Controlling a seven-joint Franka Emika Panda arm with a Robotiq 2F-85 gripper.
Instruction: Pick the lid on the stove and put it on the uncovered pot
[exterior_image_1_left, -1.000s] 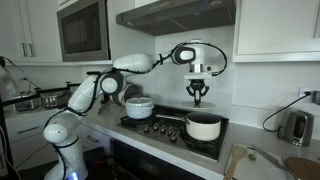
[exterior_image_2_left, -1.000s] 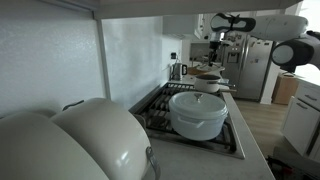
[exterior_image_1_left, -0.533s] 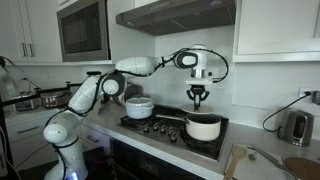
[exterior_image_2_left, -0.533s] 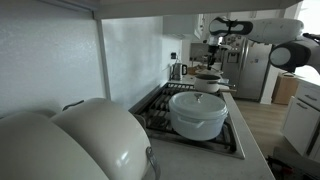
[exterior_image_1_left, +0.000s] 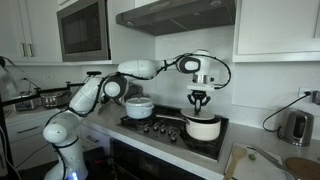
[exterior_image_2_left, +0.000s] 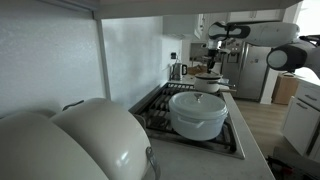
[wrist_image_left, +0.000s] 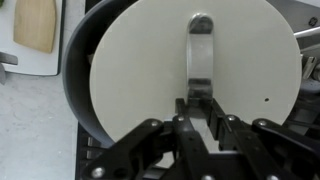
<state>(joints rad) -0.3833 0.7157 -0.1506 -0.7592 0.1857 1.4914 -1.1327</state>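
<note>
A microwave (exterior_image_1_left: 82, 28) and a hood (exterior_image_1_left: 185, 12) were mounted overhead. A kettle (exterior_image_1_left: 295, 127) stood by the wall. A wooden board (wrist_image_left: 35, 25) lay on the table (wrist_image_left: 30, 120). A fridge (exterior_image_2_left: 255, 68) stood beyond.

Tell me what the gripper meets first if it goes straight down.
The gripper holds the lid by its handle; straight down, the lid would likely land on the uncovered pot right below. The gap is hard to judge.

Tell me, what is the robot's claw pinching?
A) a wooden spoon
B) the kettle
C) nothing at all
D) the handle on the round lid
D: in the wrist view the gripper is closed on the metal handle at the middle of the pale lid.
</note>
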